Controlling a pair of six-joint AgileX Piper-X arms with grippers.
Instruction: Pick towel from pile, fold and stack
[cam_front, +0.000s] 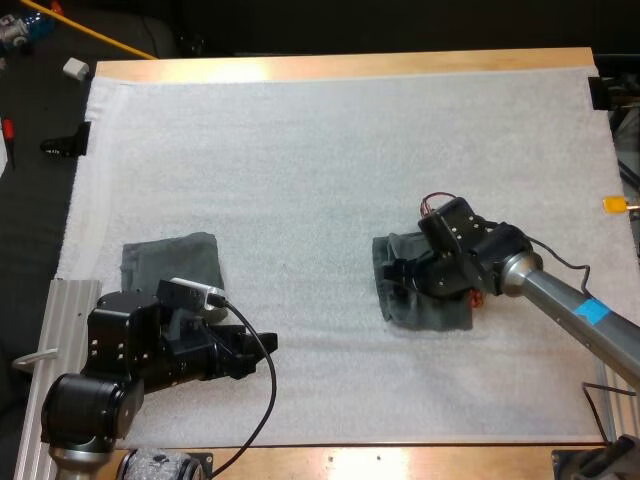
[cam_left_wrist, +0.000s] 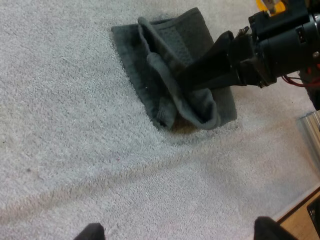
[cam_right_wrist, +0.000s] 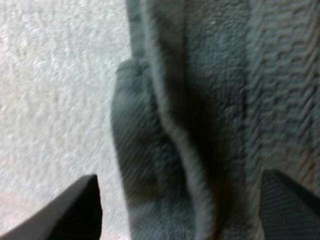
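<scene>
High view: the right gripper (cam_front: 400, 275) sits low on the crumpled towel (cam_front: 440, 305), right of the mat's (cam_front: 300, 150) middle. The left gripper (cam_front: 255, 348) hovers near the folded towel (cam_front: 170, 262).
Left wrist view: its fingers (cam_left_wrist: 90, 232) stand wide apart, holding nothing.
Right wrist view: the right fingers (cam_right_wrist: 75, 210) gape astride a ridge of cloth. Closing on one edge layer seems best.
</scene>
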